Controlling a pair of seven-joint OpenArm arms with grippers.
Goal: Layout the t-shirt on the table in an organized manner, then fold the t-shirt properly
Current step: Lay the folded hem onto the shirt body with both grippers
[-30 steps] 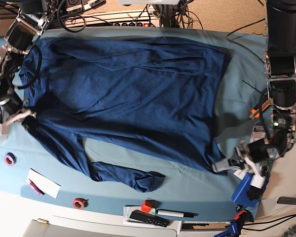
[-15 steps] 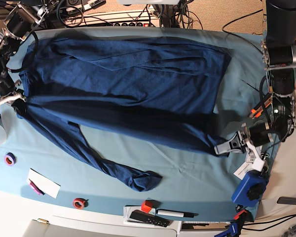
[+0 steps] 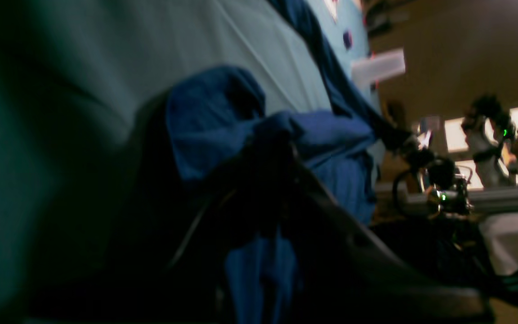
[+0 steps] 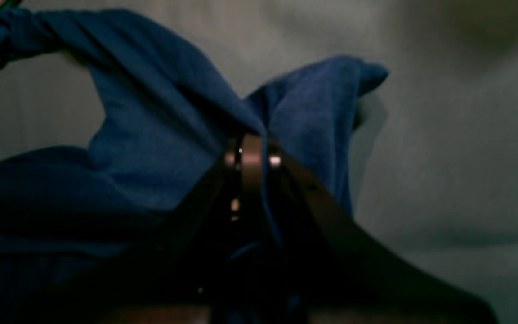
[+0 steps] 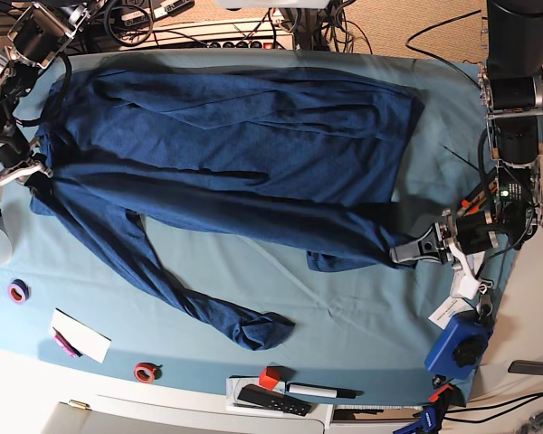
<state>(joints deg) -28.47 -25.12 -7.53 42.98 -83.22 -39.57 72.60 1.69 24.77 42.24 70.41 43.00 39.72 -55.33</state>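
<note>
1. Base view: since the earlier frames both arms have drawn the t-shirt [image 5: 235, 154] flatter across the table [image 5: 362, 316]; one sleeve trails toward the near edge.
2. Left wrist: left gripper [image 3: 277, 148] clamped on bunched navy fabric.
3. Right wrist: right gripper [image 4: 250, 148] pinches a raised fold.

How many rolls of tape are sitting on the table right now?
2: a purple tape roll near the table's left edge, and a red tape roll near the front edge. The t-shirt may hide others.
</note>
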